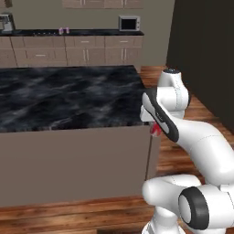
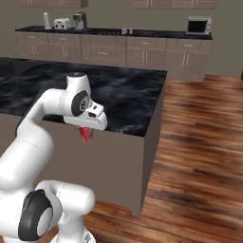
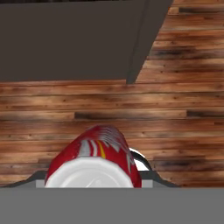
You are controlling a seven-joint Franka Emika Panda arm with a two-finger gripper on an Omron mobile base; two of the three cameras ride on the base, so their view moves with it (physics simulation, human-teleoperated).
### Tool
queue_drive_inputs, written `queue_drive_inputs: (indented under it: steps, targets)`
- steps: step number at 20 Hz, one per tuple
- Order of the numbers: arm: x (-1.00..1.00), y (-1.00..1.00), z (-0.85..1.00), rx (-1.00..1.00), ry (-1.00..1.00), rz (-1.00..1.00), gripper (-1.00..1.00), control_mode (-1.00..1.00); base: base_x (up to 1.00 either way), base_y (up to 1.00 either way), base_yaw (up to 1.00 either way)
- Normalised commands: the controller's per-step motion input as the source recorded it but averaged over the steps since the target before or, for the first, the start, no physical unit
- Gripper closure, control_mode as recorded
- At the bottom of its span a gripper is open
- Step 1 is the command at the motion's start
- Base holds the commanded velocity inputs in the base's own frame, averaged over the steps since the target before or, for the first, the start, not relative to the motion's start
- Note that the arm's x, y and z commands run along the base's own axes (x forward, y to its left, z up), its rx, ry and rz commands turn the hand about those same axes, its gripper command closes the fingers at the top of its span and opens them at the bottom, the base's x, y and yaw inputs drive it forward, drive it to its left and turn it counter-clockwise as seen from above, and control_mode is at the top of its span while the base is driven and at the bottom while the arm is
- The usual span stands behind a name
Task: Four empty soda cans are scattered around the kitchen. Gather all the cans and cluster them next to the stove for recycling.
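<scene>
A red soda can with a silver top sits between my fingers and hangs over the wooden floor beside the island's corner. The same red can shows under my hand in the right base view, with my gripper shut on it. In the left base view a bit of the red can peeks out below the wrist. Two small purple cans stand far off on the back counter, beside the dark stove.
A kitchen island with a black marble top stands right in front of the arm. On the back counter are a microwave, a toaster, a coffee machine and a tall white canister. Wooden floor opens to the right.
</scene>
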Motion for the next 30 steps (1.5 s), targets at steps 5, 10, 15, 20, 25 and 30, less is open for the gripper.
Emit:
queue_drive_inputs:
  steps: [5, 10, 15, 20, 25, 30]
  targets:
    - [0.0, 0.0, 0.0, 0.0, 0.0, 0.0, 1.0, 1.0, 0.0, -1.0, -0.01]
    - [0.0, 0.0, 0.0, 0.0, 0.0, 0.0, 1.0, 1.0, 0.05, -0.98, 0.0]
    - [0.0, 0.0, 0.0, 0.0, 0.0, 0.0, 1.0, 1.0, 0.37, -0.77, 0.0]
    - [0.0, 0.0, 0.0, 0.0, 0.0, 0.0, 1.0, 1.0, 0.62, -0.5, 0.0]
    - [0.0, 0.0, 0.0, 0.0, 0.0, 0.0, 1.0, 1.0, 0.76, -0.54, 0.0]
    - [0.0, 0.0, 0.0, 0.0, 0.0, 0.0, 1.0, 1.0, 0.82, -0.53, 0.0]
